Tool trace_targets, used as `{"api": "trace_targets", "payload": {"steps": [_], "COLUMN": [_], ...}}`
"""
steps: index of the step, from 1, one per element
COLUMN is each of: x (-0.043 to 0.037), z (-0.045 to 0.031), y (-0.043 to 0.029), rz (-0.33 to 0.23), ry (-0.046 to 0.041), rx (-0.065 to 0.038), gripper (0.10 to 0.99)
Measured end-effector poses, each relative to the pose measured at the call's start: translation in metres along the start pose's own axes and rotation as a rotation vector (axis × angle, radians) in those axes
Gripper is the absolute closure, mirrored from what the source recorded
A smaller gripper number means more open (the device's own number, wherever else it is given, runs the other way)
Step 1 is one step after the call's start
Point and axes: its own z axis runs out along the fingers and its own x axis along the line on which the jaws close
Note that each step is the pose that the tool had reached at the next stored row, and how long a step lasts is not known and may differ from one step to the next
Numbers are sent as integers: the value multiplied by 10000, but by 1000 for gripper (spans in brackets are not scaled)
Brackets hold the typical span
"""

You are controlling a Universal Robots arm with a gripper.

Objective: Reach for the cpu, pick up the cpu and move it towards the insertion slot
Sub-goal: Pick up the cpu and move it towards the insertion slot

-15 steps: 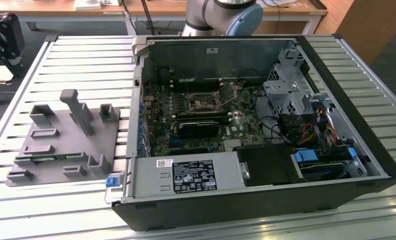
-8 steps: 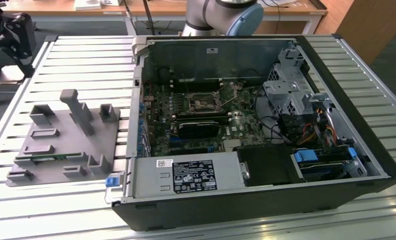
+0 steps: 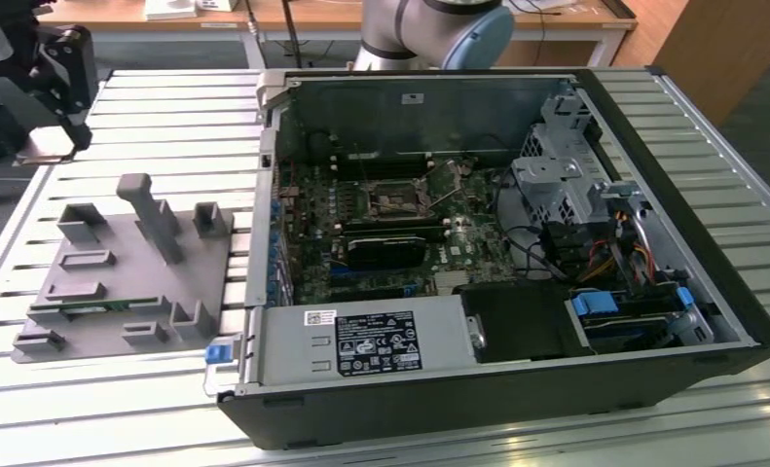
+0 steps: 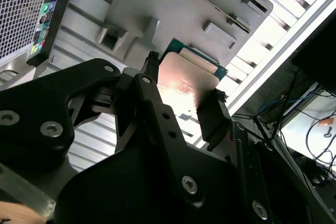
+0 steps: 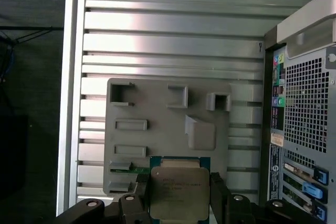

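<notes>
Exterior view: the gripper (image 3: 55, 138) hangs over the far corner of the slatted worktop (image 3: 164, 107) at the exterior view's left, with the cpu (image 3: 42, 149) held flat at its tip, clear of the worktop surface. Just beside it, toward the near edge, the grey fixture (image 3: 112, 282) lies on the worktop; a green memory stick (image 3: 99, 309) sits in one of its pockets. The open computer case (image 3: 489, 399) occupies the worktop's middle and the exterior view's right. The insertion slot (image 3: 395, 199), a shiny frame with a dark centre, lies on the motherboard inside the case, well apart from the gripper.

In both wrist views the jaws are closed partway, pressed against two opposite edges of the cpu (image 5: 179, 192) (image 4: 186, 85). The black fingers (image 5: 218, 195) (image 4: 212, 116) flank its silvery top. The first wrist view sets the chip over the edge of the fixture (image 5: 157, 103).
</notes>
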Motion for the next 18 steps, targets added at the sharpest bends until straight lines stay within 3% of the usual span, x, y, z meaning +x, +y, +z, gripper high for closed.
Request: {"api": "trace_targets", "payload": {"steps": [8,18], "x": [-191,-375], "z": [0,-1], "y": [-4,-6], "rz": [0,-1], "ry": [0,0], "rx": [0,0], "gripper": [541,541]}}
